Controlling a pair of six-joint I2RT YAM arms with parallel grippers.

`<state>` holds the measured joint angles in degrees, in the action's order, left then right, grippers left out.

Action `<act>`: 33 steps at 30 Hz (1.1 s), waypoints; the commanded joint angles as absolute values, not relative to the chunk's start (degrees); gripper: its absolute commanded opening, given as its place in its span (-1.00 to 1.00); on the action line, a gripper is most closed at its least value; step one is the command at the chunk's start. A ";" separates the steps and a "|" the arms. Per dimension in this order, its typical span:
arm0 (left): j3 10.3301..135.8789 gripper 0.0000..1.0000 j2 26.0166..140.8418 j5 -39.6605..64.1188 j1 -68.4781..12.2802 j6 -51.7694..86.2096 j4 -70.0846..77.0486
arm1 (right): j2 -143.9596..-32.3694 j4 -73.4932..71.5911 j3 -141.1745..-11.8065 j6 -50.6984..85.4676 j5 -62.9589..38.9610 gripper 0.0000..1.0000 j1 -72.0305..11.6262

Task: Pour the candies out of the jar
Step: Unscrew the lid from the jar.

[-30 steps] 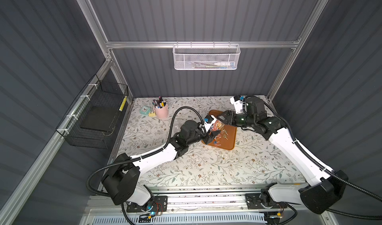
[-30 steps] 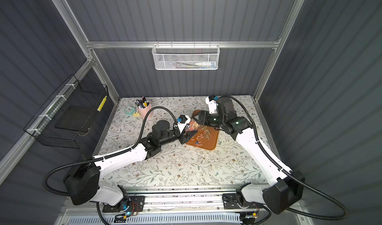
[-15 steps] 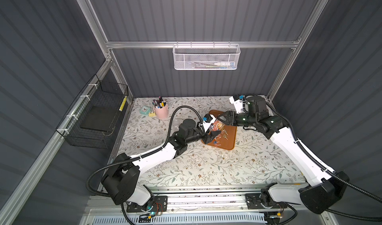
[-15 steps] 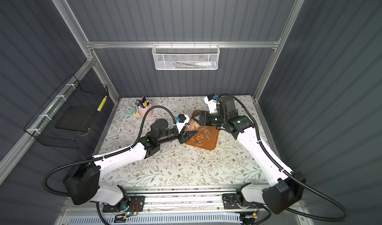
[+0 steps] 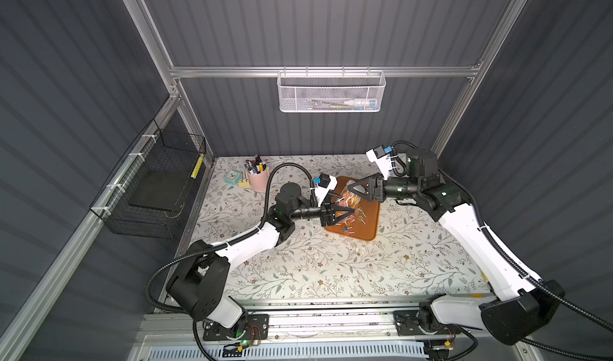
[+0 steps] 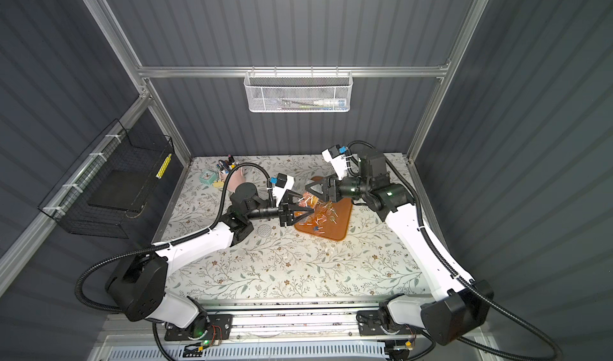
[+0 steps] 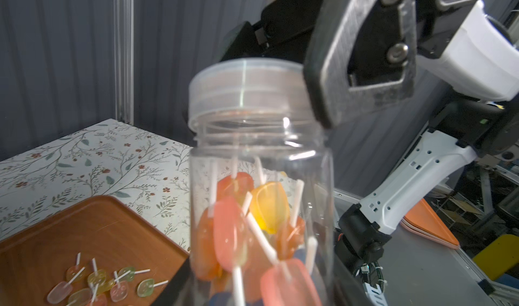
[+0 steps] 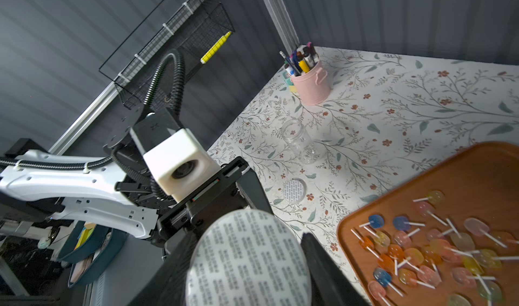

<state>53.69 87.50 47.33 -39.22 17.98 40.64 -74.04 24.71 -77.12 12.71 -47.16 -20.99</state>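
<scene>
The left pincer (image 5: 346,214) clamps the clear plastic jar (image 7: 261,161), with the orange and pink lollipop candies (image 7: 230,234) between its jaws. The right pincer (image 5: 352,192) grips the translucent screw lid (image 7: 244,91). We recommend unscrewing the lid fully, lifting it straight off, then tipping the jar over the brown tray (image 7: 84,223) beneath.

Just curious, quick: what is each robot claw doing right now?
Left gripper: closed on the clear plastic candy jar.
Right gripper: closed on its translucent plastic lid.

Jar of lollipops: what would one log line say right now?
jar: in left fingers, candies inside | lid: on jar, right fingers gripping | tray: some candies
</scene>
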 commanded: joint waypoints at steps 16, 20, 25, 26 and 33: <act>56.01 -1.00 86.41 49.76 -40.58 13.43 37.10 | -75.60 26.45 -79.39 7.33 -56.54 0.17 -20.74; 56.06 -1.00 86.22 49.10 -40.58 12.97 36.65 | -75.43 25.95 -79.01 8.35 -55.76 0.38 -20.72; 55.77 -1.00 85.99 48.37 -40.61 12.94 36.83 | -74.96 26.99 -79.17 8.24 -53.69 0.46 -20.74; 55.77 -1.00 85.88 48.22 -40.61 12.86 36.75 | -74.82 27.73 -79.27 8.02 -52.95 0.48 -20.74; 55.76 -1.00 84.09 41.30 -40.61 8.52 31.81 | -72.84 32.44 -79.54 10.04 -38.76 0.60 -20.74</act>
<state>54.50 87.11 45.30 -40.62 12.10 33.61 -74.89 29.63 -78.96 8.54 -46.24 -20.47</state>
